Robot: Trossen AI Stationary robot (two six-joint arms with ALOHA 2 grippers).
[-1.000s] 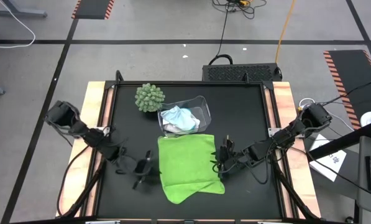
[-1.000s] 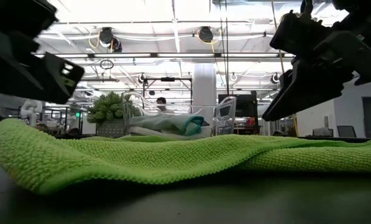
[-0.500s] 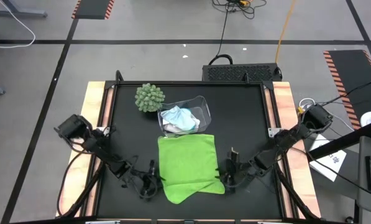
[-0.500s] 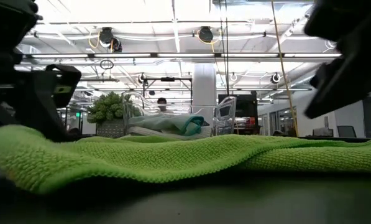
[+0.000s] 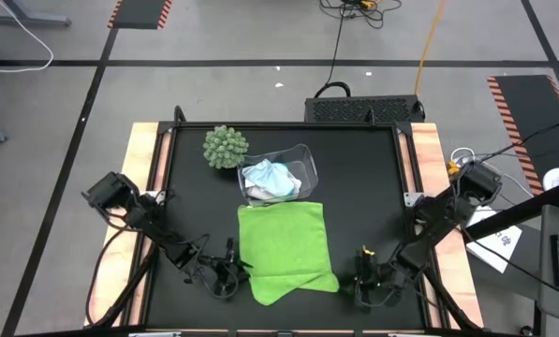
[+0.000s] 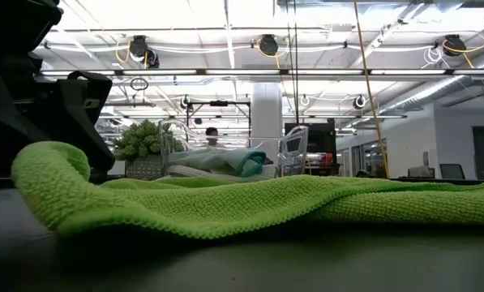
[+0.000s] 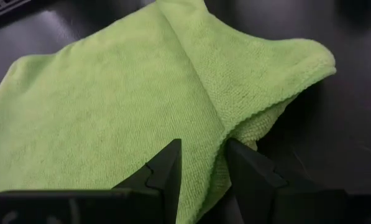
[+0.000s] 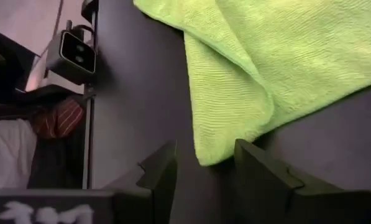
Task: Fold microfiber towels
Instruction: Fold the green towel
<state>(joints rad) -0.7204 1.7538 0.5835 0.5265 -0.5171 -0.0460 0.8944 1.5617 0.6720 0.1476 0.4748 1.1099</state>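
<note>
- Lime green microfiber towel (image 5: 284, 248), soft and ribbed, lay spread on the black table top (image 5: 363, 178), its near end doubled over in a loose flap.
- Left gripper (image 5: 228, 278) sat low at that near end, the cloth's corner just ahead of its fingertips; the jaws stood parted with the towel's edge reaching between them, not yet pinched.
- Right gripper (image 5: 365, 285) waited beside the opposite near corner, which reached right up to its fingertips; its jaws were likewise apart and empty.
- Judged from this, the first fold was being set up: each gripper would need to close on its own corner, then both lift and carry the edge away together.
- Beyond the green cloth, well away from both grippers, a clear plastic bin (image 5: 302, 154) held the crumpled light blue towel (image 5: 272, 176) and a white towel (image 5: 258, 193), largely buried beneath it.
- From table height, the right gripper was cut off at the picture's edge.
</note>
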